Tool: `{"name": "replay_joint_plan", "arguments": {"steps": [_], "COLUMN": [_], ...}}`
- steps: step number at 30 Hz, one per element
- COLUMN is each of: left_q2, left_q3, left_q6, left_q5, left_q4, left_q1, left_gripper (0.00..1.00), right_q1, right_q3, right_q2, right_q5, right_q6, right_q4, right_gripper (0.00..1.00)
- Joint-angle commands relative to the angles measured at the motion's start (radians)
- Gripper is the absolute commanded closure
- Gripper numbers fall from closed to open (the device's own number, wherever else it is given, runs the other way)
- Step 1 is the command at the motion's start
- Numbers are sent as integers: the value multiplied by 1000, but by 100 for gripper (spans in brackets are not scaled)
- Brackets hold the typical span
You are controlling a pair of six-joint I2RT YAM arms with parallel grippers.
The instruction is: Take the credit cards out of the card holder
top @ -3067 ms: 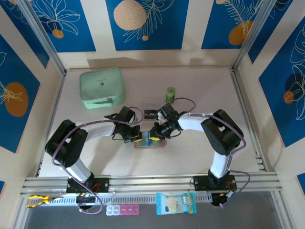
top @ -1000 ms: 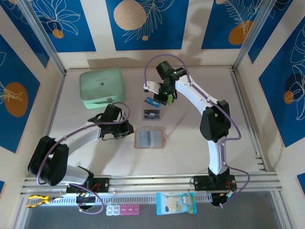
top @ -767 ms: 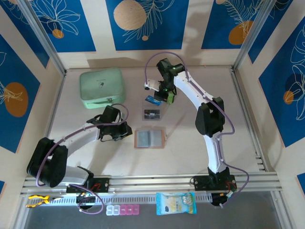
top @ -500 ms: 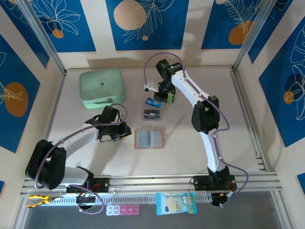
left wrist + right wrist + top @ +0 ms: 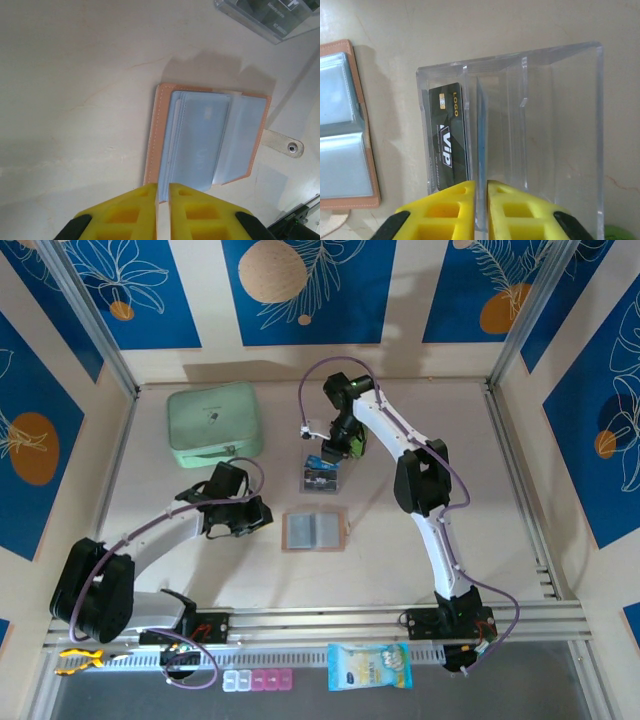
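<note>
The card holder (image 5: 315, 530) lies open and flat on the table, tan-pink outside with greyish sleeves (image 5: 210, 135). A clear plastic box (image 5: 320, 480) stands just behind it. In the right wrist view a dark credit card (image 5: 447, 145) stands in the box's left slot (image 5: 560, 125), and a blue credit card (image 5: 481, 140) stands edge-on in the slot beside it. My right gripper (image 5: 481, 187) is over the box (image 5: 328, 452), opening around the blue card's near edge. My left gripper (image 5: 264, 516) is shut and empty, just left of the holder, its tips (image 5: 163, 192) short of the holder's edge.
A mint-green zip case (image 5: 214, 423) sits at the back left. A green cylinder (image 5: 620, 232) stands right of the box. The holder's strap with a snap (image 5: 292, 147) sticks out on its right. A snack packet (image 5: 369, 666) and a pill organiser (image 5: 258, 680) lie below the rail.
My right gripper carried the blue card away from the holder to the back and lowered it into the clear box. My left arm drew back a little to the left.
</note>
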State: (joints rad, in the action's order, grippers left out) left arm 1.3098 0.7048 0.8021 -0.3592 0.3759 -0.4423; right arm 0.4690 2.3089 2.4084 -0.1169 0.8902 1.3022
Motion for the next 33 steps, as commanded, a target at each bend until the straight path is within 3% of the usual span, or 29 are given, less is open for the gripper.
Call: {"name": "replay_joint_plan", "arguments": {"steps": [1,8,13,16,33], "left_q2": [-11,3,20,26,23], "left_q3": [-11,-10,-13,-13,-19], "left_q6": [-12,-11,-7,-7,-2], "left_q5": [8,1,-10,-17,-31], "left_q4": [18,1,-22,-28,-53], "left_q1": [13,13,13,13,13], "left_gripper": [86,86,86,86,86], "right_q1": [-4,-20,-2,15,46], "right_q3": [29,-31,-80,-121,-256], "right_q2": [14,-70,-89,-86,-165], "right_q5": [-40,-26,4,46,120], "right_q6": [-10,-113,-173,-184,-252], "right_q4": [13,-154,-245,-289,-437], "right_gripper": [74,71,84,87,82]}}
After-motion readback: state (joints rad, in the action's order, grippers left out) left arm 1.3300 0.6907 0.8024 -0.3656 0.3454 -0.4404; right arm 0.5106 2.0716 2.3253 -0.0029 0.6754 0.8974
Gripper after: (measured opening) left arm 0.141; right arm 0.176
